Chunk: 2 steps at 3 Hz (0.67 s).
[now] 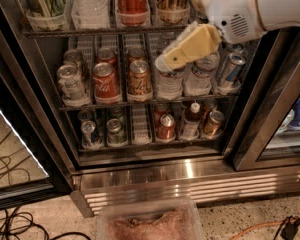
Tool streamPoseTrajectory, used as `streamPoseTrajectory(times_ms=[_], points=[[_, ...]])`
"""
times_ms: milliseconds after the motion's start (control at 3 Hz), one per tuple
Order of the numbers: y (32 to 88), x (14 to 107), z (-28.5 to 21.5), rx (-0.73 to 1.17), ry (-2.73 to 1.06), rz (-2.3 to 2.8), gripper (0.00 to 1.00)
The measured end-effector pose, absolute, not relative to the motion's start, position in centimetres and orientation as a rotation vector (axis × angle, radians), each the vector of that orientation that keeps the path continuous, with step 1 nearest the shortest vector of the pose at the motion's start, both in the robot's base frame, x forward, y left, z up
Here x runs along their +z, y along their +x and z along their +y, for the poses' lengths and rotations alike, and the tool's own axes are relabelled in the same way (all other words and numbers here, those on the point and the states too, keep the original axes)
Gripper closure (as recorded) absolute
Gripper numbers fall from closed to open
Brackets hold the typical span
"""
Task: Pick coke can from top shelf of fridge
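Nearest, at 6 o'clock, a clear plastic bin [140, 206] sits on the floor just before the ribbed base of the fridge [190, 181]. Above, the pincer [170, 59] hangs in front of the racks at about 1 o'clock from frame centre, overlapping a water bottle [170, 84]; whether it is set wide or narrow cannot be told, and nothing is seen held in it. Behind it, the coke can [105, 81] stands upright in the front row of the top shelf [140, 103] in view, cut by the frame — at 10 o'clock from the pincer, a little apart. A clear plastic bottle stands just beside it at 9 o'clock, a copper-brown can [139, 79] just beside it at 3 o'clock, between target and pincer. Judgement: the approach is the step in hand; no grasp yet. Hazards — a sideways pass could clip the copper-brown can or the bottle; close neighbours leave little room to straddle the target; the front rail could snag its base on withdrawal. A further red Coca-Cola container [132, 1] on the rack below, at 7 o'clock, invites a wrong pick.
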<state>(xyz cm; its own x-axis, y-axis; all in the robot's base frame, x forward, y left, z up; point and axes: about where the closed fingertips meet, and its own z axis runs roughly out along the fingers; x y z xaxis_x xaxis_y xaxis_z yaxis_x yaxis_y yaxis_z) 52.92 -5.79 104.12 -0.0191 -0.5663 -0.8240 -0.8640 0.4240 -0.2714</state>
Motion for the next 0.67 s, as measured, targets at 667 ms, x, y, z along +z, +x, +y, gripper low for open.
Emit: streamPoseTrajectory(times_ms=[667], points=[[52.2,105.4,-0.9,0.467,-1.124,1.597,0.00]])
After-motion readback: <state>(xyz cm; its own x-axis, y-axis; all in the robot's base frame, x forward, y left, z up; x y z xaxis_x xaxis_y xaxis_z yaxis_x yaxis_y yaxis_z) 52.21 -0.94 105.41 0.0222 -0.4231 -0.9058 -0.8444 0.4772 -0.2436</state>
